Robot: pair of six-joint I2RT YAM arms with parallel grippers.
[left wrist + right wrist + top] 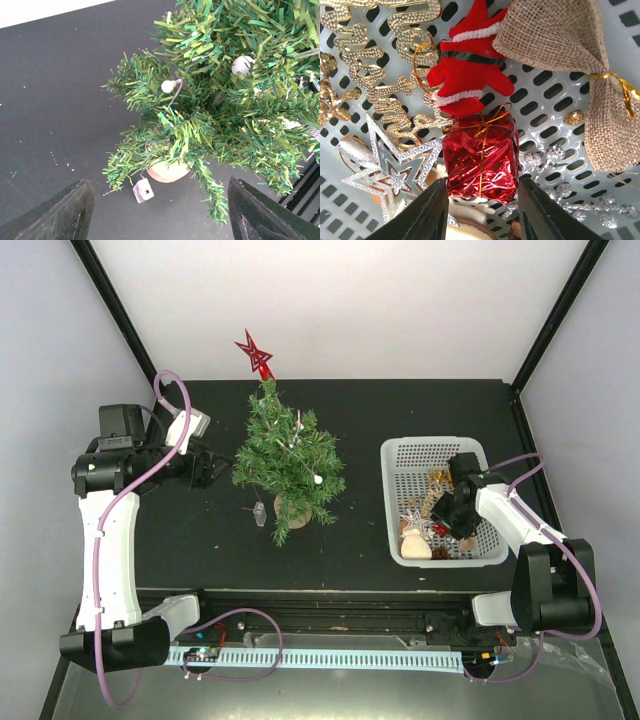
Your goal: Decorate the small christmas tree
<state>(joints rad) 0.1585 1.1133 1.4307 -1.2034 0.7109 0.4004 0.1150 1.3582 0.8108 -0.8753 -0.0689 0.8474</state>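
The small christmas tree [290, 455] stands at the table's middle, with a red star [254, 353] on top and white baubles [243, 64] in its branches. My left gripper [215, 468] is open and empty just left of the tree; in the left wrist view [157, 210] the tree [225, 100] and its tan base [167, 171] lie ahead of it. My right gripper [450, 515] is down in the white basket [390, 500]. Its fingers [432, 205] press both sides of a red foil gift box [480, 165].
A small white battery box lies by the tree base. The basket also holds a silver star [395, 177], gold lettering [385, 55], a red Santa suit [467, 75], a burlap bow [570, 55] and silver beads [555, 190].
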